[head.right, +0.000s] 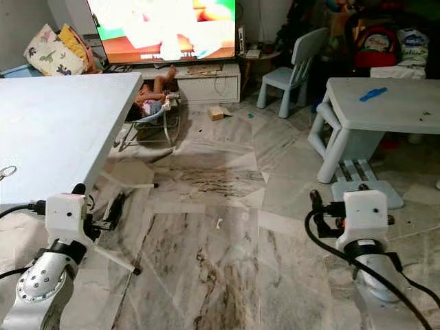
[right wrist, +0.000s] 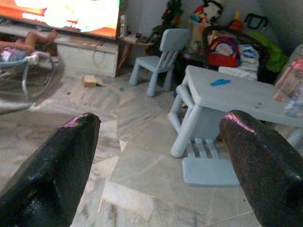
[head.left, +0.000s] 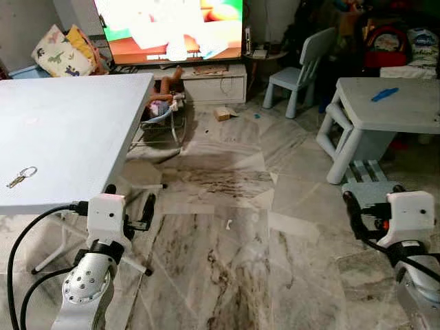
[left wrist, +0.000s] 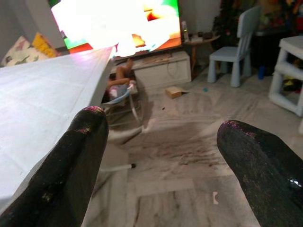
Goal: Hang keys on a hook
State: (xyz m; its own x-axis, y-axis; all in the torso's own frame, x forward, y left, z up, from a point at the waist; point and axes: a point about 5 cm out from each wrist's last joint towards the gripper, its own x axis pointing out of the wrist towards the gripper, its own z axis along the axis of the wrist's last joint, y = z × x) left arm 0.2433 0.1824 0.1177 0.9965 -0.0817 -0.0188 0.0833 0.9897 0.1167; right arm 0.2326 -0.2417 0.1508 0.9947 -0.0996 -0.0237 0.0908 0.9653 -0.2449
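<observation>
A bunch of keys on a ring [head.left: 20, 177] lies flat on the big white table [head.left: 69, 124] at my left, near its front edge. My left gripper [head.left: 130, 203] is low beside that table's front corner, a little above tabletop height and to the right of the keys. In the left wrist view its fingers [left wrist: 71, 165] stand wide apart with nothing between them. My right gripper [head.left: 375, 210] is over the marble floor at the right. It is open and empty in the right wrist view, where its fingers [right wrist: 52, 165] frame the small table.
A small pale-blue table [head.left: 412, 103] with a blue object [head.left: 385, 94] stands at the right, a child's chair [head.left: 368, 179] beneath it. Further back are another child's chair [head.left: 302, 69], a television [head.left: 172, 27], a bouncer [head.left: 161, 106] holding a small figure, and a cardboard box [head.left: 221, 113].
</observation>
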